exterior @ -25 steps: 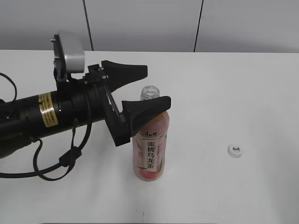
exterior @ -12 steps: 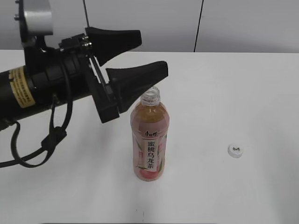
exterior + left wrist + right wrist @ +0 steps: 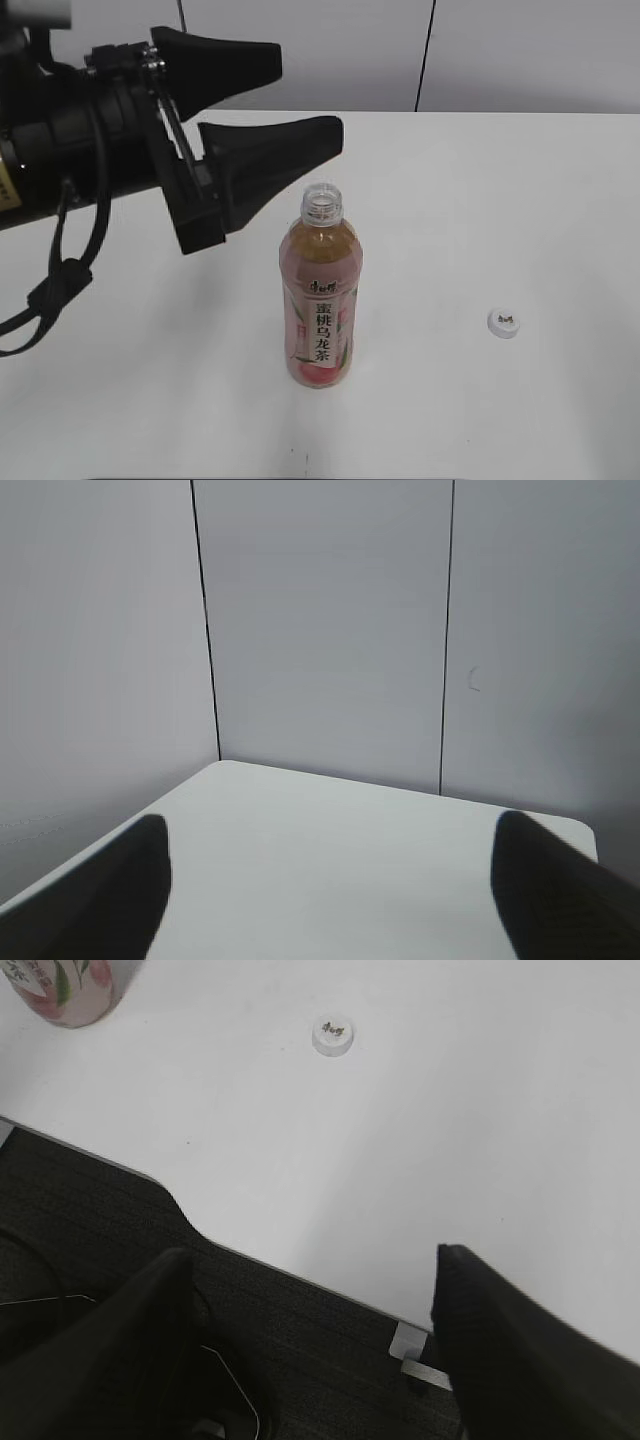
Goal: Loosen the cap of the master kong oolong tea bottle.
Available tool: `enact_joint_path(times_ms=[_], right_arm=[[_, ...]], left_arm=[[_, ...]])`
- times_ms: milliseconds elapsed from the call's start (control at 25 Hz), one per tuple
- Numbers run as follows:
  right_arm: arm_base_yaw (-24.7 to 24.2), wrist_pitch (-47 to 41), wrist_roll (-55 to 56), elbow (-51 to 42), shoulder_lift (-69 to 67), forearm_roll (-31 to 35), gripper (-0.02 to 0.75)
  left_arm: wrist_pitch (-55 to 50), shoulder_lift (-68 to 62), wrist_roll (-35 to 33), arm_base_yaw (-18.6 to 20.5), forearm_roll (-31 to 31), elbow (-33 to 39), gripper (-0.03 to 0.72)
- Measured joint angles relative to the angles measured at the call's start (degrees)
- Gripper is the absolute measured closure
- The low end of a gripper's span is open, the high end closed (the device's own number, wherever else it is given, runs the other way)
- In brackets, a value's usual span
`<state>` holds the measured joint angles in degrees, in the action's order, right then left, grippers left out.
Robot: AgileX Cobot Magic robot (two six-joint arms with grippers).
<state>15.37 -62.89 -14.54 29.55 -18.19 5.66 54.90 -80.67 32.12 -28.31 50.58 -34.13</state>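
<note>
oolong tea bottle upright, neck bare | cap on table, well right of bottle; apparently unscrewed | left gripper spread, above-left of bottle; empty | right gripper spread; empty

Clear plastic bottle of amber tea with pink peach label upright and uncapped on white worktop, small white ribbed cap lying well apart at right, black left gripper raised at upper left, fingers spread, empty

Lab-like room, bare white table, grey panelled wall
</note>
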Motion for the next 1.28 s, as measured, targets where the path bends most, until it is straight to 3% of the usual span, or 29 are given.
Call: enact_joint_path(times_ms=[480, 640, 840, 1000, 1120, 1280], right_arm=[[0.00, 0.00, 0.00, 0.00, 0.00, 0.00, 0.176], [0.00, 0.00, 0.00, 0.00, 0.00, 0.00, 0.176], [0.00, -0.01, 0.00, 0.00, 0.00, 0.00, 0.176], [0.00, -0.01, 0.07, 0.00, 0.00, 0.05, 0.176], [0.00, -0.01, 0.07, 0.00, 0.00, 0.06, 0.176], [0.00, -0.01, 0.07, 0.00, 0.00, 0.31, 0.176]], left_arm=[[-15.03, 9.44, 8.70, 0.00, 5.94, 0.00, 0.096], [-21.85, 15.27, 9.43, 0.00, -1.17, 0.00, 0.103], [-34.94, 24.20, 7.35, 0.00, -10.06, 0.00, 0.167], [-48.51, 31.97, -0.52, -0.22, -18.46, 0.00, 0.234], [-56.37, 39.81, -8.70, -1.08, -26.06, 0.00, 0.245], [-66.14, 48.85, -13.93, -1.84, -33.54, 0.00, 0.246]])
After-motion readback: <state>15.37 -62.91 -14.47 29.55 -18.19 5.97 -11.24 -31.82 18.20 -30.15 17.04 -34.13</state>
